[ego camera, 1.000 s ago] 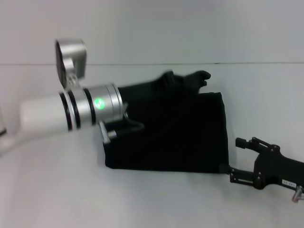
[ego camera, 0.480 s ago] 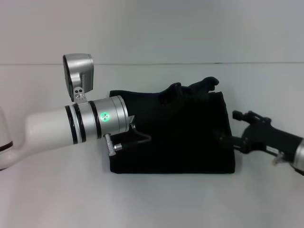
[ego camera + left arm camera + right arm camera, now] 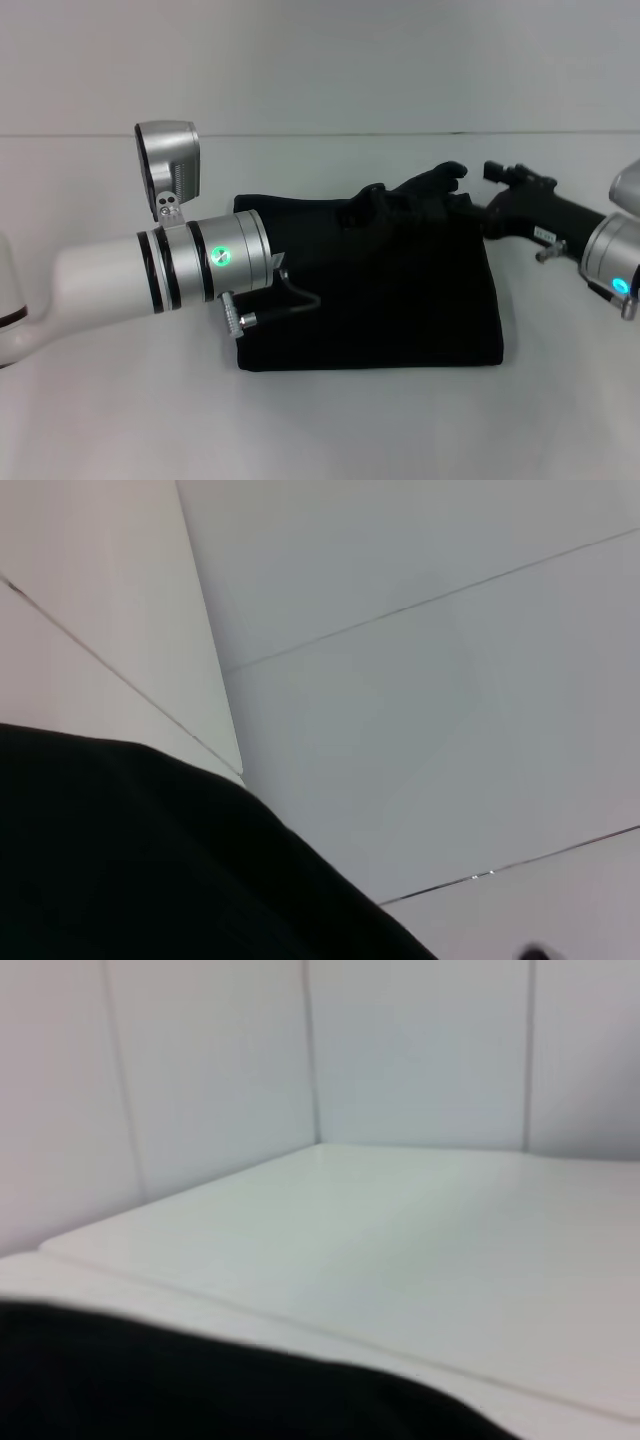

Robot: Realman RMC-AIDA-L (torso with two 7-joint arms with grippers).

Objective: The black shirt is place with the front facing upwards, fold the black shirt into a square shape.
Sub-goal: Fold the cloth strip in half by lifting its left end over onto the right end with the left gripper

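The black shirt [image 3: 400, 300] lies folded into a rough rectangle in the middle of the white table [image 3: 330, 420], with no lettering showing. My left arm reaches in from the left over the shirt's left part. Its dark left gripper [image 3: 430, 185] sits at the shirt's far edge, hard to separate from the cloth. The right gripper [image 3: 480, 212] comes in from the right at the shirt's far right corner. Black cloth of the shirt [image 3: 120, 860] fills the lower part of the left wrist view. The shirt [image 3: 150, 1380] also fills the bottom of the right wrist view.
The table's far edge meets a plain white wall [image 3: 320, 60]. Bare white tabletop surrounds the shirt in front, left and right. The left arm's silver wrist [image 3: 215, 262] hangs over the shirt's left edge.
The right arm has swung from the shirt's near right corner up along its right edge to the far right corner. The left arm has shifted slightly right, and the bunched far edge moved with it.
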